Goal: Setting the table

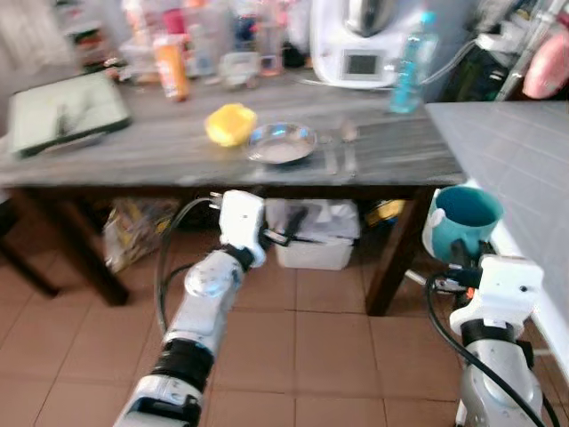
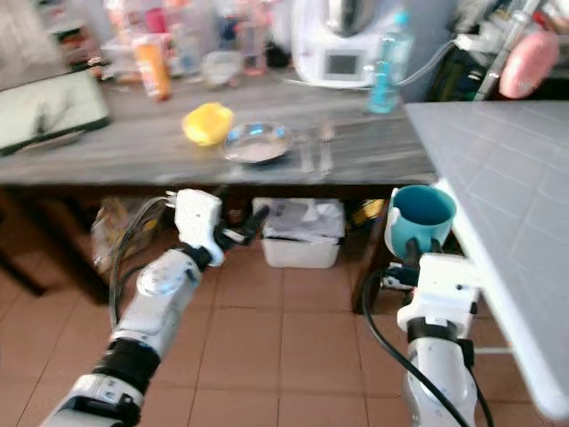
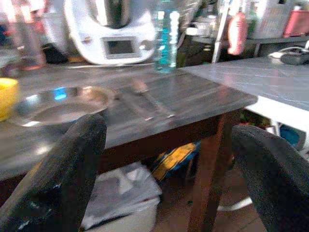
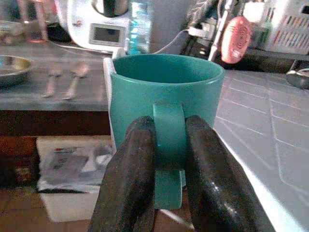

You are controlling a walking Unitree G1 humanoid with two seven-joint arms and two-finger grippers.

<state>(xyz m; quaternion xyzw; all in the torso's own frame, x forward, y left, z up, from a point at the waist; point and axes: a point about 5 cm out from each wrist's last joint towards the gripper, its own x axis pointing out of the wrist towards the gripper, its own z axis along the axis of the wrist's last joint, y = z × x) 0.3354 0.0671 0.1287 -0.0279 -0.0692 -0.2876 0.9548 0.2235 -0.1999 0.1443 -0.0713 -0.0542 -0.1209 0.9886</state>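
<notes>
Item: teal mug [image 1: 464, 216], lower right of frame, carried above desk height beside the desk's right corner. Right pincer [image 4: 166, 159] clamped on the mug's handle, one finger each side.

Handling, judged: rigid, glazed, likely slippery and chippable; handle grip leaves the body free to swing.

Left pincer [image 1: 289, 227], centre frame in front of the desk edge [image 1: 222, 182], fingers spread, holding nothing.

On the desk: metal plate [image 1: 281, 142], cutlery [image 1: 340, 158] just beside it, yellow object [image 1: 230, 124].

Clearance: bare surface right of the cutlery; grey tiled counter [image 1: 516, 160] crowds the right side, but the mug is already above the desk top.
</notes>
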